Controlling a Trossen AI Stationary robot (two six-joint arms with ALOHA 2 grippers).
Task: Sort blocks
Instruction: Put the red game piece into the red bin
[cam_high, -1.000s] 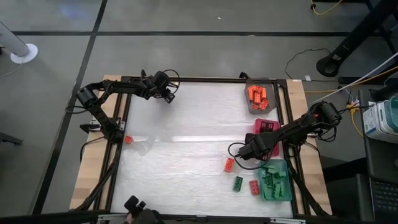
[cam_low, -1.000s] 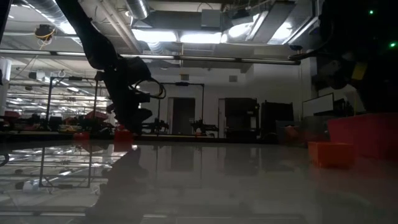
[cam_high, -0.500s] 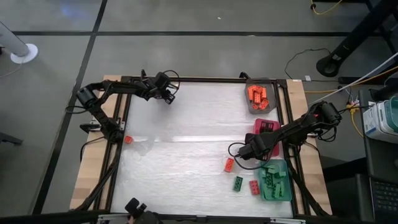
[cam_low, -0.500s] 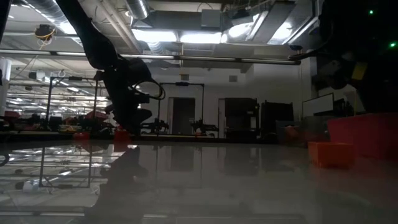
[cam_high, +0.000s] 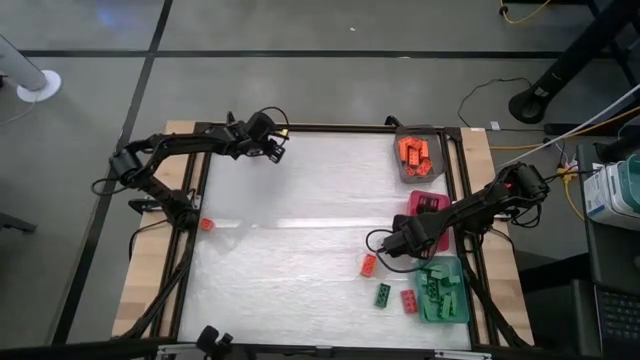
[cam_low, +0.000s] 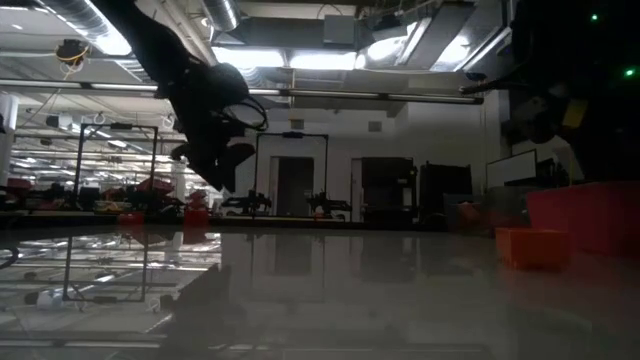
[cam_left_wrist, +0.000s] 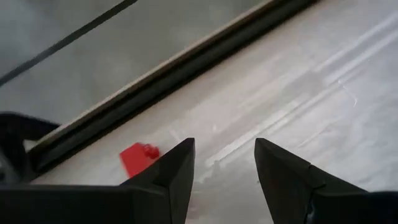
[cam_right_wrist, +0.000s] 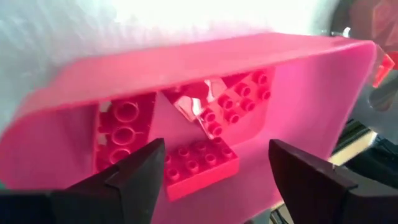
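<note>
Hovering my left gripper (cam_high: 277, 152) above the far corner of the worktop (cam_high: 300, 220), I see its fingers (cam_left_wrist: 177, 165) parted with nothing between them; one red block (cam_left_wrist: 138, 157) lies just beyond them by the frame. My right gripper (cam_high: 423, 224) stands spread wide and empty, facing the pink tray (cam_right_wrist: 298, 93) of red blocks (cam_right_wrist: 193, 158). Just below it lie loose red (cam_high: 369, 264) and green (cam_high: 382, 294) blocks.

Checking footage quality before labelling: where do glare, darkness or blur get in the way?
High view: a bright glare band crosses the white table. Low view: backlit by ceiling lights, so the left arm is a silhouette. Right wrist view: the pink tray looks overexposed, washed white behind it.
</note>
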